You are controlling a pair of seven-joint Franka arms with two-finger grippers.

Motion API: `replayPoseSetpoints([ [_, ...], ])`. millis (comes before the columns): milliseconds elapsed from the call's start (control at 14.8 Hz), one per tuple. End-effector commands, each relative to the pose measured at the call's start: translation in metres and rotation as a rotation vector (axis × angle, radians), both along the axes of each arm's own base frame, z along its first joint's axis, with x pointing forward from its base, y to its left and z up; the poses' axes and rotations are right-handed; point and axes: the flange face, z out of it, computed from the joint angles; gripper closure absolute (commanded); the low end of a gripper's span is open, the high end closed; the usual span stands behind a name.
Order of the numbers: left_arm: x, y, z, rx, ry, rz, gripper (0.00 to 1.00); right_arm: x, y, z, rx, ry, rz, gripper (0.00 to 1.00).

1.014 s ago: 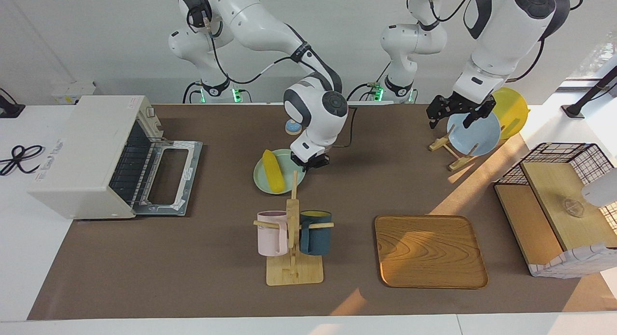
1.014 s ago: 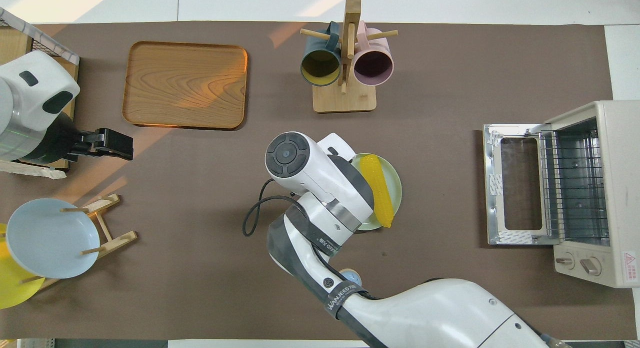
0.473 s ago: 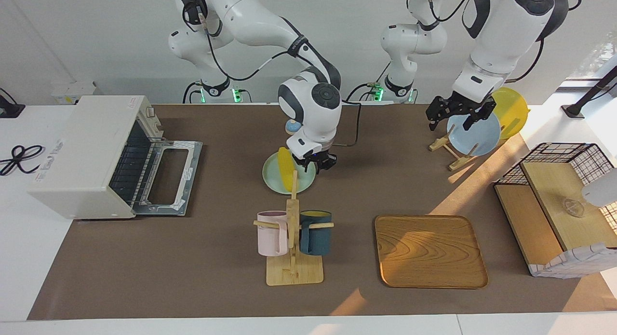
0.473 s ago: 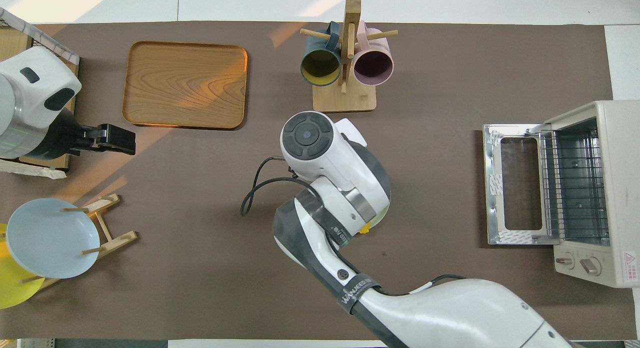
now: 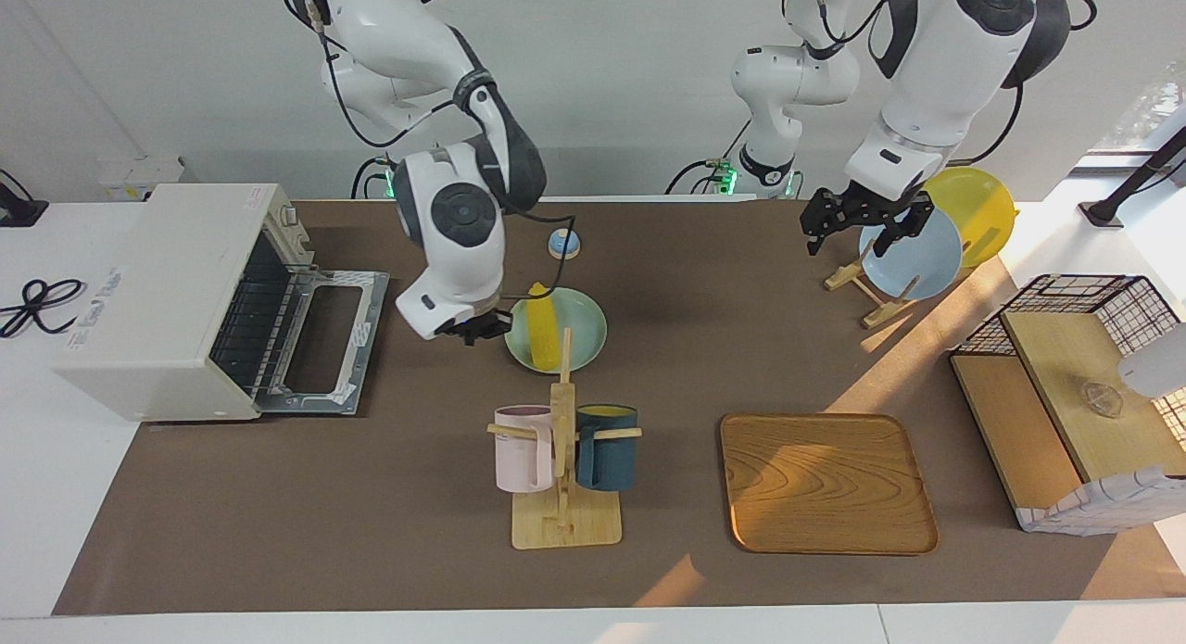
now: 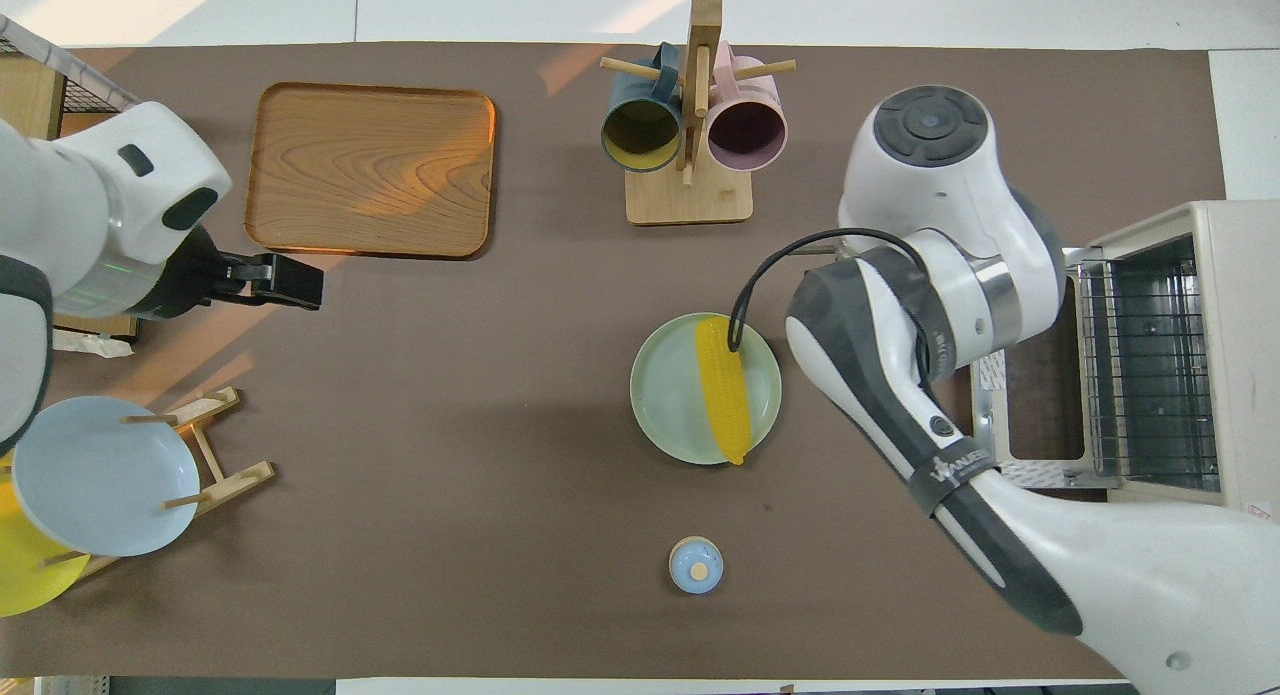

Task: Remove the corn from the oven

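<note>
The yellow corn (image 5: pixel 542 336) lies on a pale green plate (image 5: pixel 586 334) in the middle of the table; both also show in the overhead view, the corn (image 6: pixel 722 387) on the plate (image 6: pixel 662 395). The off-white oven (image 5: pixel 157 292) stands at the right arm's end with its door (image 5: pixel 324 340) dropped open and its wire rack (image 6: pixel 1145 365) bare. My right gripper (image 5: pixel 474 330) hangs low between the oven door and the plate, apart from the corn; in the overhead view its own arm hides it. My left gripper (image 5: pixel 857 225) is open over the plate rack and is moving.
A mug stand (image 5: pixel 563 496) with a pink and a dark blue mug stands farther from the robots than the plate. A wooden tray (image 5: pixel 827 484), a rack holding a pale blue plate (image 5: pixel 913 255) and a yellow plate (image 5: pixel 977 208), a wire basket (image 5: pixel 1066 301) and a small blue knob (image 5: pixel 564 244) are also here.
My right arm swung from over the green plate toward the oven, uncovering the corn. The plate with the corn slid slightly toward the left arm's end. My left gripper shifted a little.
</note>
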Motion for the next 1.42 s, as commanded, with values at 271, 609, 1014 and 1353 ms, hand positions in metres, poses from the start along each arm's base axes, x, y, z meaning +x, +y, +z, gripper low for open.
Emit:
replayPoseSetpoints([
  [271,-0.021,-0.161,-0.096,-0.065,-0.001,0.032,0.0,-0.041,-0.079,-0.059,-0.069,-0.005,0.051,1.0],
  [609,-0.055,-0.27,-0.174,-0.108,-0.037,0.025,0.0,-0.051,-0.121,-0.079,-0.046,-0.024,0.039,1.0],
  [1014,-0.074,-0.343,-0.244,-0.15,-0.068,0.009,0.0,-0.034,-0.135,-0.026,-0.128,0.011,0.185,1.0],
  [1353,-0.081,-0.351,-0.251,-0.171,-0.088,-0.003,0.0,-0.035,-0.223,0.042,-0.097,0.057,0.268,1.0],
])
